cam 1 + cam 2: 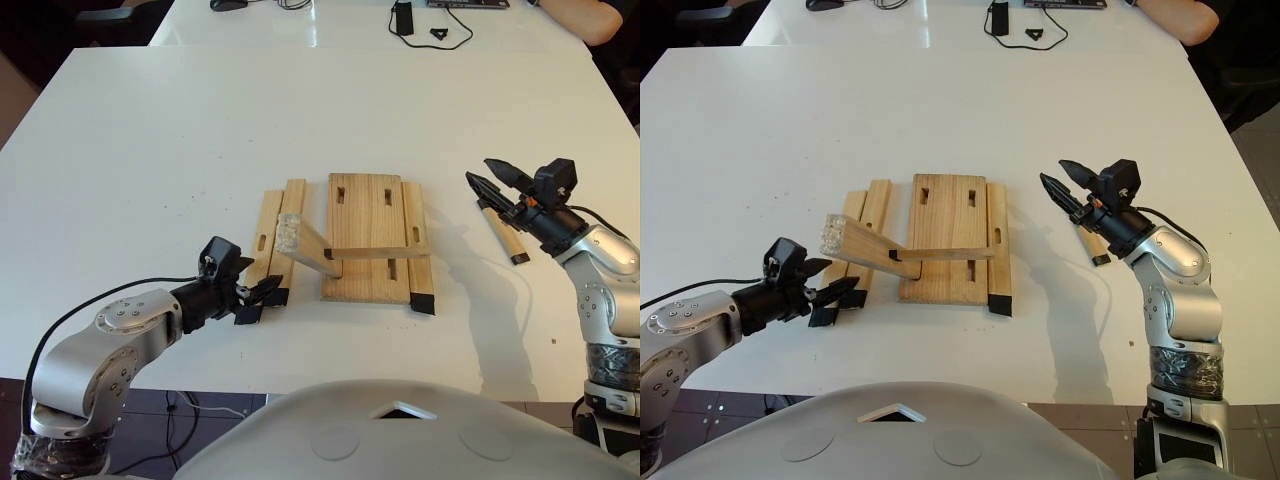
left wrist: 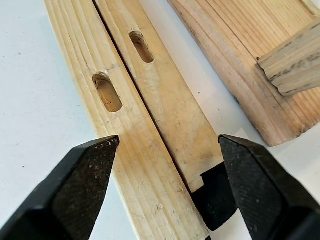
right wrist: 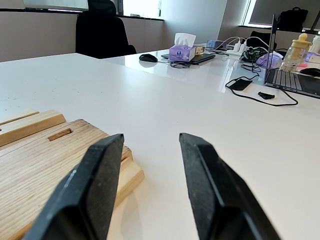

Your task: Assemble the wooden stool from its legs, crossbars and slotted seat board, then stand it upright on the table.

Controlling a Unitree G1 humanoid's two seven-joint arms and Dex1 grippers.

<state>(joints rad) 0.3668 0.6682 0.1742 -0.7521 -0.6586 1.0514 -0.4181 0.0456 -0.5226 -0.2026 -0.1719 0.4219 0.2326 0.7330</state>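
- White bench (image 1: 150, 150) holds every stool part near its front middle, and a second table (image 1: 330, 20) stands behind it
- Slotted seat board (image 1: 365, 215) lies flat with its slots facing up, probably so legs can be pressed in from above
- One leg (image 1: 417, 215) lies just beside the board's right edge, its black-capped foot toward the robot
- A crossbar (image 1: 380, 252) runs from above that leg across the board to an upright leg (image 1: 308, 250), whose pale end stands off the bench on the left
- Only the crossbar and the upright leg look joined, with that leg set in a slot of the board; I cannot tell whether the joints are fully seated
- Two more legs (image 2: 125, 145) lie side by side and touching, left of the board, mortises up and black caps nearest the robot
- The left jaws are spread wide with nothing in them, low over the bench and straddling the capped ends of that pair, so they seem set to close on one or both
- The right jaws hang above the bench to the right of the board, parted and empty
- A short wooden piece (image 1: 503, 235) with a dark tip lies on the bench below and just beside them, likely the next part for that arm
- Only one leg stands upright yet, so the assembly looks to be at an early stage
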